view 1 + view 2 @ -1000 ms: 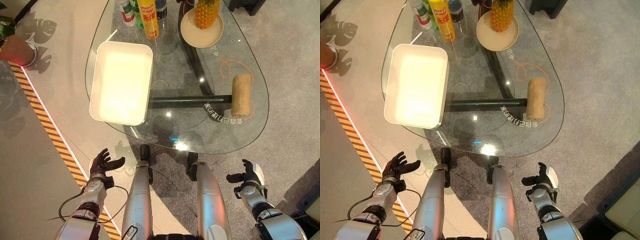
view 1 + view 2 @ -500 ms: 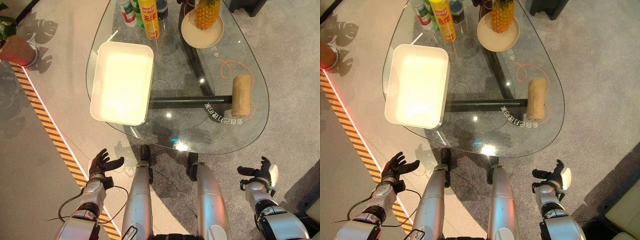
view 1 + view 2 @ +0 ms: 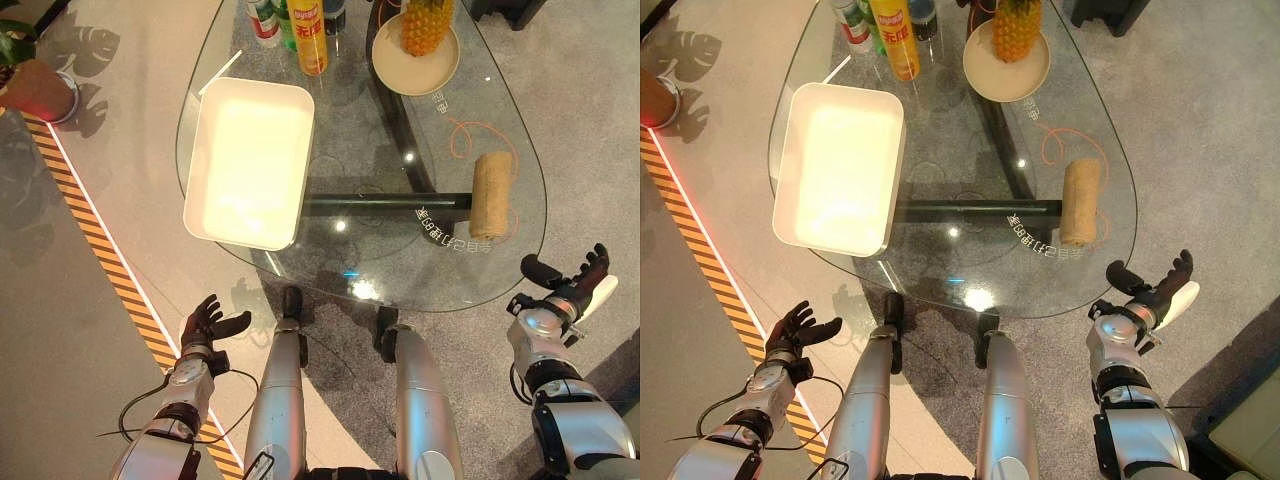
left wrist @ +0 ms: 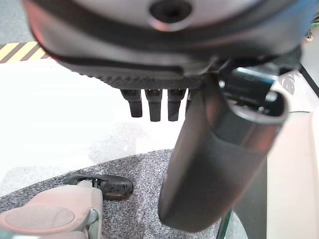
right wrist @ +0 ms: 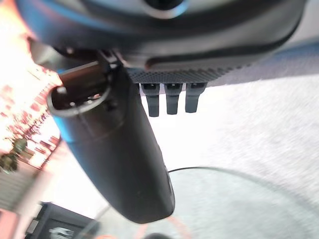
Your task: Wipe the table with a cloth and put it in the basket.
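Observation:
A rolled tan cloth lies on the right side of the glass table, over an orange squiggle. A white rectangular basket sits on the table's left side. My right hand hangs open in the air just off the table's near right edge, below the cloth and apart from it. My left hand is open and at about table-top height, in front of the table's near left edge. Both wrist views show straight fingers and nothing held.
At the far end of the table stand a yellow can, bottles and a plate with a pineapple. A striped yellow-black line runs along the floor on the left, with a potted plant beyond it.
My right hand has risen and swung outward to the right, from low by the leg to the table's near right edge. The view has shifted slightly. The left hand stays put.

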